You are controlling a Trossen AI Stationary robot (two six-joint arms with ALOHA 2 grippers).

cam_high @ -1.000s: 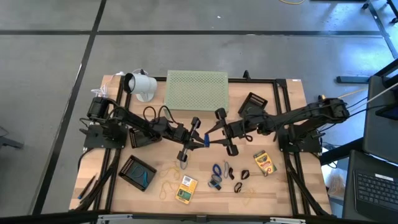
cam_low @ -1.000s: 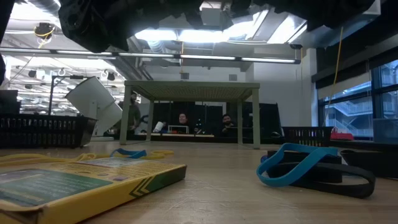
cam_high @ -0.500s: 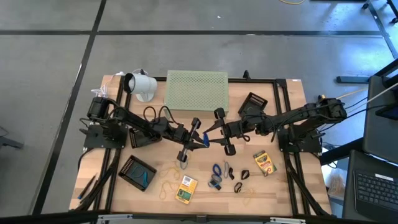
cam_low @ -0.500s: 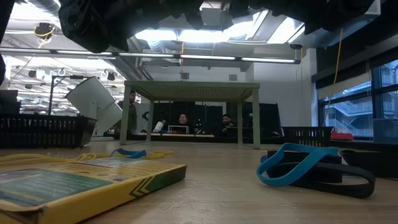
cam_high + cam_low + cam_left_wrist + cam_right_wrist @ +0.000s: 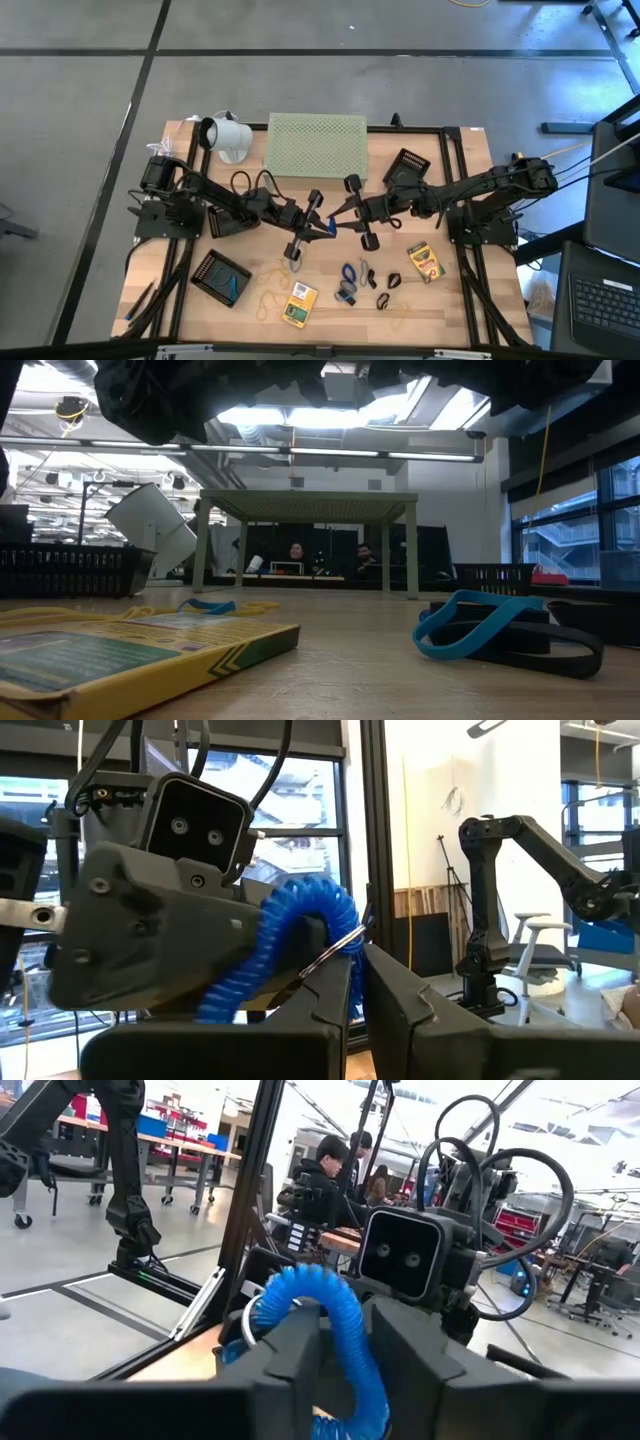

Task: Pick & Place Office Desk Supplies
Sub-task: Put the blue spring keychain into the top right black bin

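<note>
A blue spiral coil loop [image 5: 333, 227] hangs in the air over the table's middle, between my two grippers, which face each other. My left gripper [image 5: 322, 226] comes from the left and is shut on it; the coil shows ahead of its fingers in the left wrist view [image 5: 290, 945]. My right gripper [image 5: 346, 222] comes from the right and is closing on the coil [image 5: 335, 1320]. Rubber bands [image 5: 349, 273], black hair ties [image 5: 384, 300] and two yellow-green card boxes [image 5: 299, 303] [image 5: 425, 262] lie flat on the table's near half. My left gripper pinches a thin metal piece [image 5: 342, 941] at the coil's near end between its two fingertips, level, from the table's left. The coil is lifted clear of the table. My right gripper has the coil's curved loop [image 5: 345, 1342] between its two fingers, level, from the table's right. The loop arches up over the fingers, clear of the table.
A pale green perforated riser [image 5: 317, 145] stands at the far middle and a white cup-shaped object [image 5: 226, 137] at the far left. Black trays lie at the near left [image 5: 221, 277] and the far right [image 5: 408, 165]. People sit in the room behind the table [image 5: 295, 552].
My right gripper has crept a little toward the table's left, closer to my left gripper. The coil stays in the air between them.
</note>
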